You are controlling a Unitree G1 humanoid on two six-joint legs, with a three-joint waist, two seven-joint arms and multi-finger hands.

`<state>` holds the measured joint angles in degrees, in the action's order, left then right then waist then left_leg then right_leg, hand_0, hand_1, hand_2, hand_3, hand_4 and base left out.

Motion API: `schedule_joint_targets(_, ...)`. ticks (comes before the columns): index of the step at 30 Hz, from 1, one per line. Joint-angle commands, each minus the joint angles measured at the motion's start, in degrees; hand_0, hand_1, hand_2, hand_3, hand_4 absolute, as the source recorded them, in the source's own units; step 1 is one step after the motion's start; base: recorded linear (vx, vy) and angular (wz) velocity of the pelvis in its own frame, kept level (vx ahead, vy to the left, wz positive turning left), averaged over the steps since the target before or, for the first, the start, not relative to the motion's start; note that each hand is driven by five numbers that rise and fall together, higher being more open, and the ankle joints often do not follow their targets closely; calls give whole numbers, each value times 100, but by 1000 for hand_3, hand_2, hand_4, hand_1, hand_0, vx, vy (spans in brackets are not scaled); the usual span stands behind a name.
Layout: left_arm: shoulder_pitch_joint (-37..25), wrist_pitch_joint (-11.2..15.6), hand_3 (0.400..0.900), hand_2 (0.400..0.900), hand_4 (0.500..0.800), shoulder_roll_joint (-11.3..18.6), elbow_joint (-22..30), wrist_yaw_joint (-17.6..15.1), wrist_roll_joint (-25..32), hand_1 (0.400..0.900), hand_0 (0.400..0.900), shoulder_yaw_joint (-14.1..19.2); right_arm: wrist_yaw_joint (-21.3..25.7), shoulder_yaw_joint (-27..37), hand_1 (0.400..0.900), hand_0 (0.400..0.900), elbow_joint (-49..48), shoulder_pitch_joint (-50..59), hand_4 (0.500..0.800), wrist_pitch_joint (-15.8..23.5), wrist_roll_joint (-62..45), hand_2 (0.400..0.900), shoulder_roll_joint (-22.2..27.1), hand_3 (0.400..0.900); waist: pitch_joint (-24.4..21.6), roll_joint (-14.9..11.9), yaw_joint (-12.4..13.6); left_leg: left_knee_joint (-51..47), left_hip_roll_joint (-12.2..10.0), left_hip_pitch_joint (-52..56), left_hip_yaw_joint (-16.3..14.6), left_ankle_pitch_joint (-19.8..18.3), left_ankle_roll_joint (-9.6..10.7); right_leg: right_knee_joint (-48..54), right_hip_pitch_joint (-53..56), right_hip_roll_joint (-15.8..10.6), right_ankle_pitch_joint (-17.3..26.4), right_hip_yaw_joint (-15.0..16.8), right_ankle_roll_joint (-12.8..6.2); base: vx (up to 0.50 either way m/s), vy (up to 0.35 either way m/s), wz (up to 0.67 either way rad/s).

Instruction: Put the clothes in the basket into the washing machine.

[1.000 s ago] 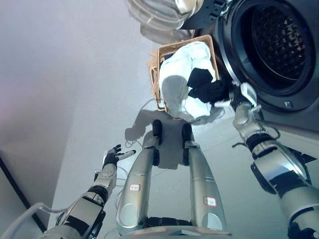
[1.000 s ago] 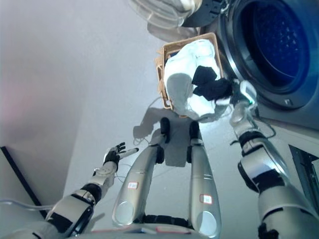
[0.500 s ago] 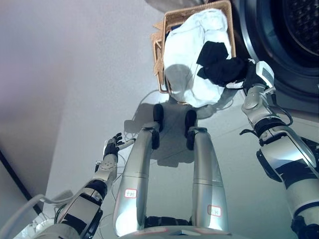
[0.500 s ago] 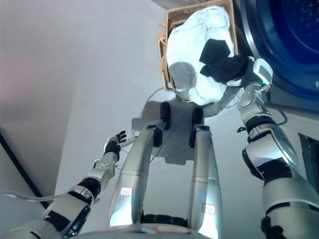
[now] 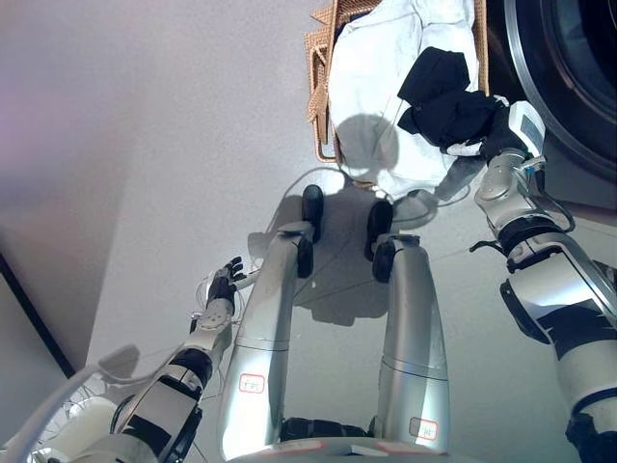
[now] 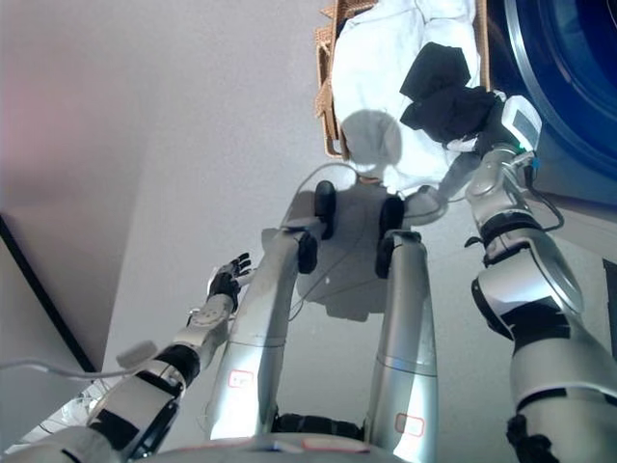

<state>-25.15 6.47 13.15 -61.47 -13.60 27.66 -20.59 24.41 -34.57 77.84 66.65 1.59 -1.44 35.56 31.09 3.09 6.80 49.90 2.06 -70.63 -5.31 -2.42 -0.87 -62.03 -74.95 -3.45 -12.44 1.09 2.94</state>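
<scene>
Left hand (image 5: 223,289) low beside the leg, fingers spread loose, holding nothing. Further out, right hand (image 6: 492,116) clutches the black garment (image 5: 448,96) atop white clothes (image 5: 376,87) heaped in the wicker basket (image 5: 321,87). Washing machine (image 5: 569,87) just right of basket; right eye view shows its drum blue, left eye view dark.

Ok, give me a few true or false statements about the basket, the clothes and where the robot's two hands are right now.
1. The right hand is at the black garment in the basket. True.
2. The basket holds only black clothes. False: a large white cloth fills most of it.
3. The left hand is in the basket. False: it hangs low by the floor, fingers open.
4. The washing machine stands beside the basket. True.
</scene>
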Motion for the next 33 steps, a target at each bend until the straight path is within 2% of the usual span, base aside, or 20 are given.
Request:
schedule_joint_targets(1, 479, 27, 900, 900, 800, 84, -46, -247, 163, 900, 900, -134, 110, -175, 400, 400, -363, -295, 500, 84, 208, 400, 227, 400, -265, 215, 1, 216, 236, 129, -99, -628, 33, 57, 257, 136, -329, 74, -301, 0, 0, 0)
schedule_joint_targets(5, 498, 37, 900, 900, 800, 94, -104, -306, 140, 900, 900, -59, 294, -63, 400, 400, -588, -363, 500, 143, 134, 400, 216, 400, -281, 159, -55, 69, 232, 221, -94, -588, 41, 150, 331, 131, -280, 76, -301, -1, 4, -2)
schedule_joint_targets(10, 571, 5, 900, 900, 800, 107, -276, -377, 183, 900, 900, 147, 548, 340, 400, 400, -1538, -621, 500, 356, -311, 400, 311, 400, -341, 5, -199, -160, 182, 415, -103, -557, 57, 417, 500, 189, -187, 113, -309, 2, 20, -14)
schedule_joint_targets(13, 642, -60, 900, 900, 800, 123, -377, -402, 218, 900, 900, 366, 728, 967, 400, 400, -2550, -987, 500, 637, -848, 400, 496, 400, -414, -97, -343, -402, 129, 618, -77, -517, 67, 679, 699, 219, -115, 147, -317, 9, 25, -18)
schedule_joint_targets(14, 645, -61, 900, 900, 800, 127, -376, -401, 218, 900, 900, 358, 730, 982, 400, 400, -2567, -1007, 500, 630, -843, 400, 498, 400, -409, -101, -335, -415, 128, 635, -79, -513, 67, 689, 714, 220, -111, 149, -318, 8, 20, -12)
schedule_joint_targets(20, 720, -144, 900, 900, 800, 135, -461, -410, 246, 900, 900, 659, 889, 2174, 400, 400, -3567, -1666, 500, 1091, -1768, 400, 619, 400, -496, -176, -515, -662, 70, 897, -87, -516, 69, 981, 975, 277, -65, 214, -322, 12, 12, -13)
schedule_joint_targets(23, 722, -177, 900, 900, 800, 144, -549, -390, 260, 900, 900, 711, 840, 2813, 400, 400, -3480, -1778, 500, 1565, -2920, 400, 345, 400, -503, -143, -533, -719, 72, 1028, -99, -536, 64, 1035, 1085, 293, -76, 253, -319, 21, -7, -8)
schedule_joint_targets(26, 706, -200, 900, 900, 800, 218, -601, -333, 294, 900, 900, 675, 721, 3296, 400, 400, -3087, -1391, 500, 1995, -4291, 400, 134, 400, -580, -32, -504, -778, 75, 1139, -142, -562, 67, 1101, 1163, 306, -69, 320, -328, 32, -8, -9)
schedule_joint_targets(27, 698, -201, 900, 900, 800, 222, -603, -330, 296, 900, 900, 675, 684, 3289, 400, 400, -3048, -1368, 500, 2009, -4330, 400, 149, 400, -569, -38, -495, -785, 70, 1151, -149, -562, 67, 1108, 1171, 312, -65, 327, -328, 33, -17, -9)
schedule_joint_targets(32, 659, -211, 900, 900, 800, 240, -584, -276, 341, 900, 900, 439, 613, 3736, 400, 400, -2366, -368, 500, 2437, -5939, 400, 193, 400, -655, 188, -390, -936, 64, 1371, -260, -582, 92, 1230, 1347, 309, -69, 407, -350, 33, -16, -5)
schedule_joint_targets(33, 658, -214, 900, 900, 800, 235, -577, -256, 369, 900, 900, 418, 564, 3773, 400, 400, -2219, -212, 500, 2406, -6143, 400, 261, 400, -679, 217, -375, -949, 67, 1359, -281, -551, 88, 1218, 1313, 307, -45, 423, -357, 39, -22, -1)
